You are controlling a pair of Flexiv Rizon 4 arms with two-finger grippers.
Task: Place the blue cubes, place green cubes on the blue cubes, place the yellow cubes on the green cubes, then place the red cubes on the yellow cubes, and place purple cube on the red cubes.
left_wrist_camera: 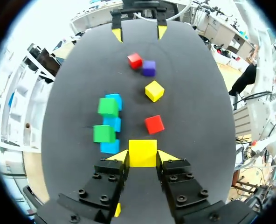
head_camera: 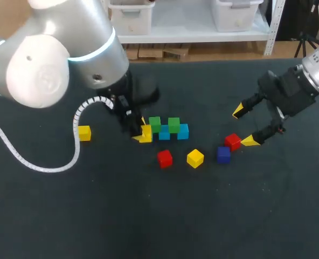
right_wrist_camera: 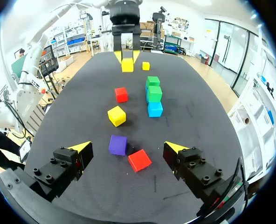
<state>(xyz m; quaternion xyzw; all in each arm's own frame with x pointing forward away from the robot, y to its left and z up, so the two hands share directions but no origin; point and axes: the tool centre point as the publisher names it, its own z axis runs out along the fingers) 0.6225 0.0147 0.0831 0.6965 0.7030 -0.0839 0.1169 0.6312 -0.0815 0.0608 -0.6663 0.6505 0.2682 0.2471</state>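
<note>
On the dark table [head_camera: 148,216], green cubes [head_camera: 173,125] sit on blue cubes [head_camera: 182,131]; yellow comes next.
Your left gripper [left_wrist_camera: 142,156] pinches a yellow cube [left_wrist_camera: 142,150] beside them; your right gripper [head_camera: 243,127] hangs spread over a loose red cube [head_camera: 233,141] and purple cube [head_camera: 223,154].

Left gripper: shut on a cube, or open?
Shut. In the left wrist view the left gripper has both fingertips pressed against opposite sides of the yellow cube between them.
</note>
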